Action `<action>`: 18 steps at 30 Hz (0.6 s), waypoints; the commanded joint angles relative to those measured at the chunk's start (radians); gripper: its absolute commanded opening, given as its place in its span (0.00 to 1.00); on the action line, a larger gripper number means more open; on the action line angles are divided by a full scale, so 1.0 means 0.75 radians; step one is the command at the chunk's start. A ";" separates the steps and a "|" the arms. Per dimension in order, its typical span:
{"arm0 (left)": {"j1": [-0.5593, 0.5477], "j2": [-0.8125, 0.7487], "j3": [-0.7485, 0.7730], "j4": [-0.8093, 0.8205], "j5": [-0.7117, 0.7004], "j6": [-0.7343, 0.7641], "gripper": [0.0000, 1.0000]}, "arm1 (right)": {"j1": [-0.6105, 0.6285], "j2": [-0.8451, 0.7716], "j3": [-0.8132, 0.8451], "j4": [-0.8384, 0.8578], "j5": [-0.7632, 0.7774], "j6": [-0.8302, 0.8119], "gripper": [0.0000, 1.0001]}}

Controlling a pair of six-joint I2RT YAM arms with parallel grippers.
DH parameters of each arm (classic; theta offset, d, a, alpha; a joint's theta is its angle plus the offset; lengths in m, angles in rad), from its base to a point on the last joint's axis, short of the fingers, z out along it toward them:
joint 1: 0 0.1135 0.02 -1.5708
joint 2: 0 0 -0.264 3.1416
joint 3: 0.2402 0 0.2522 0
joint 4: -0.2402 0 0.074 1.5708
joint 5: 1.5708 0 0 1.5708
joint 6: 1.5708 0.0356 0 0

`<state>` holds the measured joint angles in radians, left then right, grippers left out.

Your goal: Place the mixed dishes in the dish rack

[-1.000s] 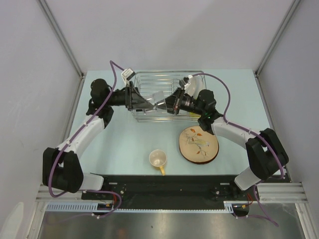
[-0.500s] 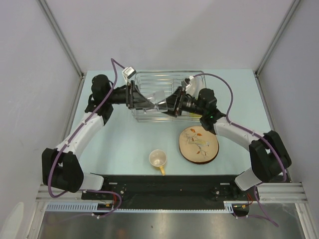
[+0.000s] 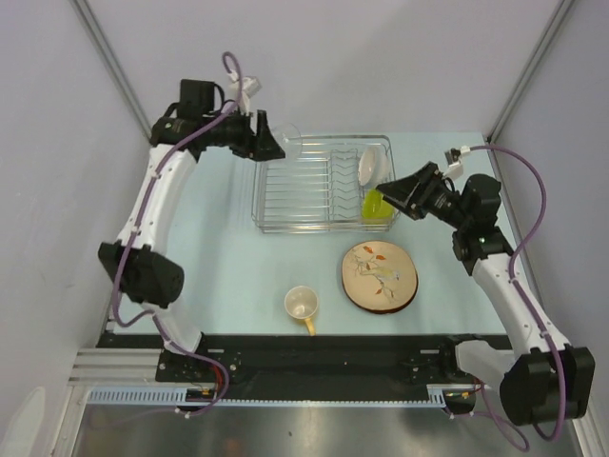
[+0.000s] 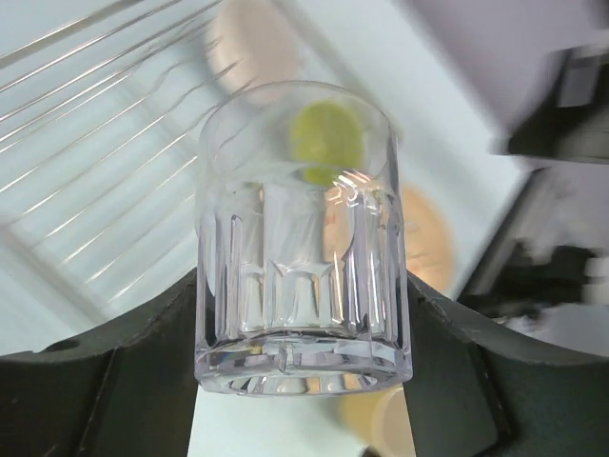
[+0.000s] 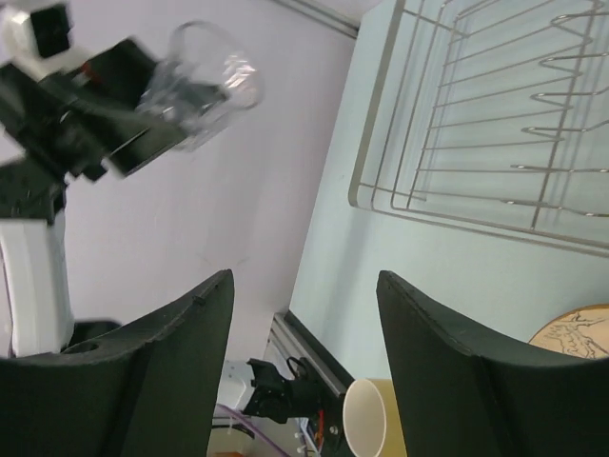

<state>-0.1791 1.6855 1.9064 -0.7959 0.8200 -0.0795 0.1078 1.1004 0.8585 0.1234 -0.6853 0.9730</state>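
Bright even light, blurred wrist backgrounds

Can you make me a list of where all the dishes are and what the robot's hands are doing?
Left gripper: shut on the clear glass, held in the air near the dish rack's far left corner
Right gripper: open, holding nothing
In the rack: white bowl and lime-green bowl, both at the right end
On the table: wooden plate and yellow mug, not loaded yet
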 commanded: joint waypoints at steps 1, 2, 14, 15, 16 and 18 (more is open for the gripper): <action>-0.123 0.272 0.296 -0.432 -0.586 0.443 0.00 | 0.002 -0.121 -0.061 -0.038 0.014 -0.052 0.66; -0.139 0.307 0.346 -0.440 -0.639 0.460 0.00 | -0.009 -0.156 -0.067 -0.038 0.008 -0.048 0.66; -0.307 0.651 0.555 -0.350 -1.148 0.683 0.00 | -0.092 -0.320 -0.300 0.040 0.004 0.081 0.65; -0.317 0.657 0.534 -0.338 -1.163 0.695 0.00 | -0.097 -0.330 -0.308 0.044 0.006 0.087 0.64; -0.320 0.673 0.522 -0.322 -1.181 0.707 0.00 | -0.105 -0.334 -0.322 0.048 0.004 0.093 0.63; -0.326 0.688 0.498 -0.305 -1.216 0.746 0.00 | -0.113 -0.346 -0.329 0.056 0.004 0.102 0.63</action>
<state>-0.4072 2.1868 2.2753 -1.0782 0.0223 0.3817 0.0372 0.8761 0.6209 0.1101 -0.6781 1.0168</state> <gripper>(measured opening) 0.729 0.635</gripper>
